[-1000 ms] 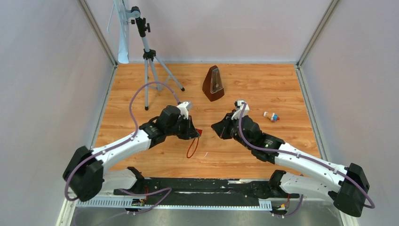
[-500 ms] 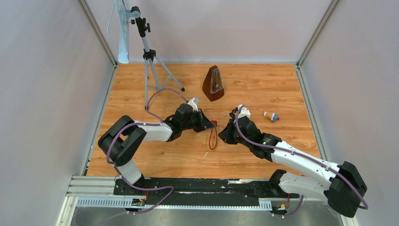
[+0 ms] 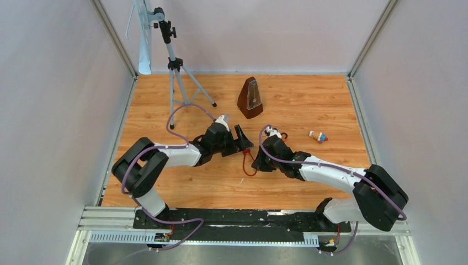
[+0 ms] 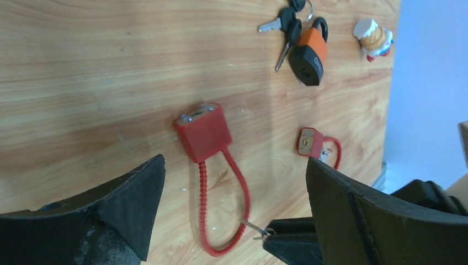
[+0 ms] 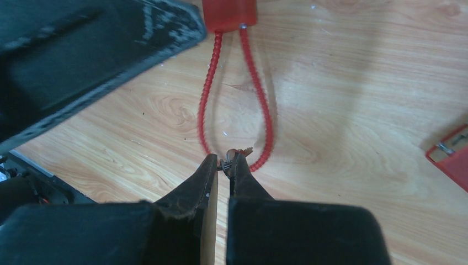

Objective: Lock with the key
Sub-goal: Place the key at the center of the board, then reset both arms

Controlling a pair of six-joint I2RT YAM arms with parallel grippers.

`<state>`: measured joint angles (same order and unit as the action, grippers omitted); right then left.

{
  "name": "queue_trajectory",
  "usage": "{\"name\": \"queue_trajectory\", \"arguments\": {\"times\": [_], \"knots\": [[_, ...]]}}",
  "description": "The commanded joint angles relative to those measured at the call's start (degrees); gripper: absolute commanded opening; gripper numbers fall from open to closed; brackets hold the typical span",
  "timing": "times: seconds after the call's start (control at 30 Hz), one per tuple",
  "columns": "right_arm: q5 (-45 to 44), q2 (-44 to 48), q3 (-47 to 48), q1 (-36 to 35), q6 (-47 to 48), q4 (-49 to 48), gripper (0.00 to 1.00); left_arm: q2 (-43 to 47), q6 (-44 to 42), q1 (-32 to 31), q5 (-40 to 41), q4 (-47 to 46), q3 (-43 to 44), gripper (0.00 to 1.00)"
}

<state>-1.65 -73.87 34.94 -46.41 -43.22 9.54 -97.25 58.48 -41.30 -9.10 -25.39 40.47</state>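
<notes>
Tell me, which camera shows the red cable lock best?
The left wrist view: the red cable lock shows nearly whole, body and loop. The right wrist view cuts off most of its body; the top view shows it only small.

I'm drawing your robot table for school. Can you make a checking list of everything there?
Surface: wooden table, faint scuffs.
Job's things: red cable lock lying flat between the arms; key pinched in the right gripper, by the cable loop.
Clutter: orange padlock, spare keys, small red padlock, toy figure, metronome.
Grippers: left gripper open above the lock; right gripper shut on the key.
Cables: purple cables running along both arms.
Surroundings: tripod in the far-left corner; grey walls.
</notes>
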Motion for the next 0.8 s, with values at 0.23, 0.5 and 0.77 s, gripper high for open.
{"name": "queue_trajectory", "arguments": {"times": [0.23,0.5,0.77], "knots": [[2.20,-8.50,6.03,0.64,-0.64,-6.42,0.03,17.63,-8.98,-0.80,22.87,32.97,4.93,1.00],[-6.60,-2.46,6.29,1.05,-1.40,-0.49,0.60,33.21,-8.97,-0.80,31.07,54.15,6.20,1.00],[-21.01,17.97,6.61,2.01,3.65,11.72,0.93,55.90,-9.48,-0.80,39.73,73.61,9.19,1.00]]}}
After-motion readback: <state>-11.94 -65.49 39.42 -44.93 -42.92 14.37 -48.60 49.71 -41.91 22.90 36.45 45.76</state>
